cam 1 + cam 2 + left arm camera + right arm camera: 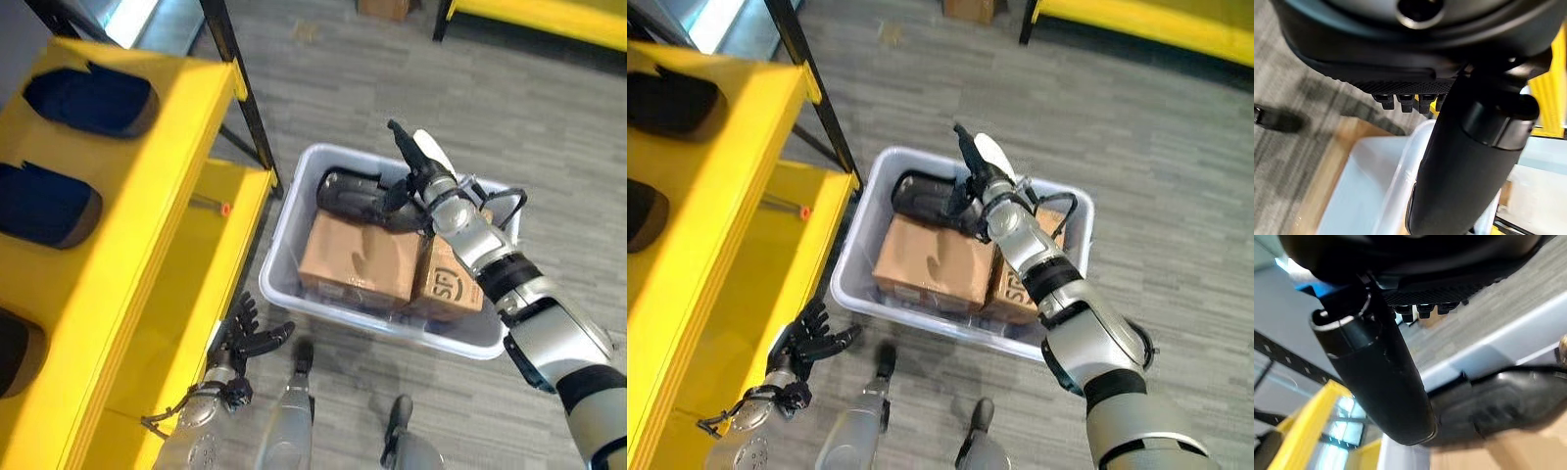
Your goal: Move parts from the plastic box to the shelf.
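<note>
Left eye view: my right hand (423, 174), fingers straight and apart, hovers over the black part (358, 196) lying crosswise at the box's (294, 211) far end. Left hand (245, 341) idle, fingers spread, beside the yellow shelf (176, 196).

One plastic box (284, 257) on the floor, holding two brown cardboard cartons side by side: a larger one (358, 257) and a smaller one (449, 284) just beside it. One black part (355, 194) in the box behind the cartons. One yellow shelf (171, 220) with three dark blue parts on its upper level: one (90, 101) at the far end, one (44, 204) in the middle, one (15, 352) nearest, cut off by the edge. One small red-tipped item (224, 208) on the lower level. Two robot hands: left robot hand (240, 341) and right robot hand (423, 171). One more cardboard box (384, 8) far off on the floor.
</note>
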You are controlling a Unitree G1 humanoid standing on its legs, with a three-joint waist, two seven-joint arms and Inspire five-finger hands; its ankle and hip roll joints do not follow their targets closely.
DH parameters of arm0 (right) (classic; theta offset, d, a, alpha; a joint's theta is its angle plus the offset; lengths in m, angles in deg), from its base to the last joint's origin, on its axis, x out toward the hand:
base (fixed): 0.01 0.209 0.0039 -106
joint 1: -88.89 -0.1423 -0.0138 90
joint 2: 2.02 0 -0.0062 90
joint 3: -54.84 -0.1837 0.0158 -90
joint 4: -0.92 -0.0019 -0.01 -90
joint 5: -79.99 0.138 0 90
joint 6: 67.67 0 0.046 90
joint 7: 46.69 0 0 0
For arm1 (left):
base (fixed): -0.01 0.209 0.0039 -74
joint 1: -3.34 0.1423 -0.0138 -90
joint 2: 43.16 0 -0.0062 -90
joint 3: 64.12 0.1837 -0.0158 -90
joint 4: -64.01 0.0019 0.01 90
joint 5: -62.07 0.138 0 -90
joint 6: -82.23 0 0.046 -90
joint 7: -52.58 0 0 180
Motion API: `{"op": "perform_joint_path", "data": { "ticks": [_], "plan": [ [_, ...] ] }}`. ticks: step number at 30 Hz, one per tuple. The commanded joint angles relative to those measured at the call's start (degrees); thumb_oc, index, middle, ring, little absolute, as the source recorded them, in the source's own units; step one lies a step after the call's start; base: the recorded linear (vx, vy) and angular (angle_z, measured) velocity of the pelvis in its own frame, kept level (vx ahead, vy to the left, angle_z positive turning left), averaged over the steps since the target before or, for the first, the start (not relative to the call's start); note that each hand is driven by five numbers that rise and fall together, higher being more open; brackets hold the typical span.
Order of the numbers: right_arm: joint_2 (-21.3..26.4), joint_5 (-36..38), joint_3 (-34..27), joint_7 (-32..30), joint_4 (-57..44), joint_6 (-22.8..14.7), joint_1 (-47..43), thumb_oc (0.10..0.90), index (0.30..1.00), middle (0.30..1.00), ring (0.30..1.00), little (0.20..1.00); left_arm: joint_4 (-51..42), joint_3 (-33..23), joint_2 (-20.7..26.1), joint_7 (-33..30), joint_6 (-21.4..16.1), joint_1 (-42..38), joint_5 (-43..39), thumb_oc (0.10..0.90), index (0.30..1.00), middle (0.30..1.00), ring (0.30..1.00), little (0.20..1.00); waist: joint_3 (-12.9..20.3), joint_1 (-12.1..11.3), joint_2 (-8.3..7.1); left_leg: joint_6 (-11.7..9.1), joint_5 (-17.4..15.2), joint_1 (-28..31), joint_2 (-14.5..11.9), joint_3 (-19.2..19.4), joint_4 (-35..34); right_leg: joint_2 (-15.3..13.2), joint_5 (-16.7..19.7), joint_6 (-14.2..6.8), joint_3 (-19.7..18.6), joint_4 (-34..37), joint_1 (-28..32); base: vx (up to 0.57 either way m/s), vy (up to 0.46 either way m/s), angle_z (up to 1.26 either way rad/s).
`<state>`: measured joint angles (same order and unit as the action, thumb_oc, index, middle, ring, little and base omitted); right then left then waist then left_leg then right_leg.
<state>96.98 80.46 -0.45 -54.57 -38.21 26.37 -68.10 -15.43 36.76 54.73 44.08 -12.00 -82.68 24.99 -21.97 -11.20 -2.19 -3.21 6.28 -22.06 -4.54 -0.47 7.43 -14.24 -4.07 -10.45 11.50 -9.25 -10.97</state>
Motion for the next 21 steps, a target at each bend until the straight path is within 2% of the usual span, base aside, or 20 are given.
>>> {"op": "perform_joint_path", "data": {
  "ticks": [1, 4, 12, 21],
  "plan": [
    [0.6, -0.3, -0.1, -3.0, -0.2, -3.6, -8.8, 0.900, 1.000, 1.000, 1.000, 1.000, -6.8, -1.4, 3.2, -0.4, -5.9, 0.0, -1.3, 0.900, 1.000, 1.000, 1.000, 1.000, 1.8, -0.4, -2.45, -0.7, -9.5, -2.5, -2.8, -2.8, 10.3, -2.1, 0.4, 0.2, 1.0, -1.6, 2.4, -0.03, 0.031, 0.14],
    [-0.8, -0.5, 1.7, -3.2, 3.0, -3.2, -11.6, 0.900, 1.000, 1.000, 1.000, 1.000, -6.3, -0.3, 3.1, -1.0, -5.9, -1.9, -1.2, 0.900, 1.000, 1.000, 1.000, 1.000, 0.2, -0.6, -2.44, -0.4, -11.3, -4.2, -2.8, -3.1, 13.5, -1.9, -1.5, 0.7, 0.2, -4.8, 0.6, -0.01, 0.021, 0.12],
    [-2.5, 0.1, 3.4, -4.5, 9.3, -3.1, -15.7, 0.900, 1.000, 1.000, 1.000, 1.000, -6.2, 1.5, 3.5, -2.4, -6.4, -4.9, -1.5, 0.900, 1.000, 1.000, 1.000, 1.000, -1.6, -1.3, -2.53, 0.4, -13.2, -8.3, -2.1, -4.9, 18.0, -1.8, -2.6, 0.9, 0.3, -7.7, -1.6, 0.00, 0.001, 0.04],
    [-0.8, -0.5, 5.9, -4.8, 12.2, -3.0, -18.6, 0.900, 1.000, 1.000, 1.000, 1.000, -6.4, 2.7, 3.6, -3.3, -7.0, -7.3, -1.9, 0.900, 1.000, 1.000, 1.000, 1.000, -2.3, -2.2, -2.76, 0.9, -13.7, -10.9, -0.9, -5.9, 19.1, -1.8, -2.6, 0.9, 1.0, -6.9, -1.9, 0.02, 0.004, 0.08]
  ]
}}
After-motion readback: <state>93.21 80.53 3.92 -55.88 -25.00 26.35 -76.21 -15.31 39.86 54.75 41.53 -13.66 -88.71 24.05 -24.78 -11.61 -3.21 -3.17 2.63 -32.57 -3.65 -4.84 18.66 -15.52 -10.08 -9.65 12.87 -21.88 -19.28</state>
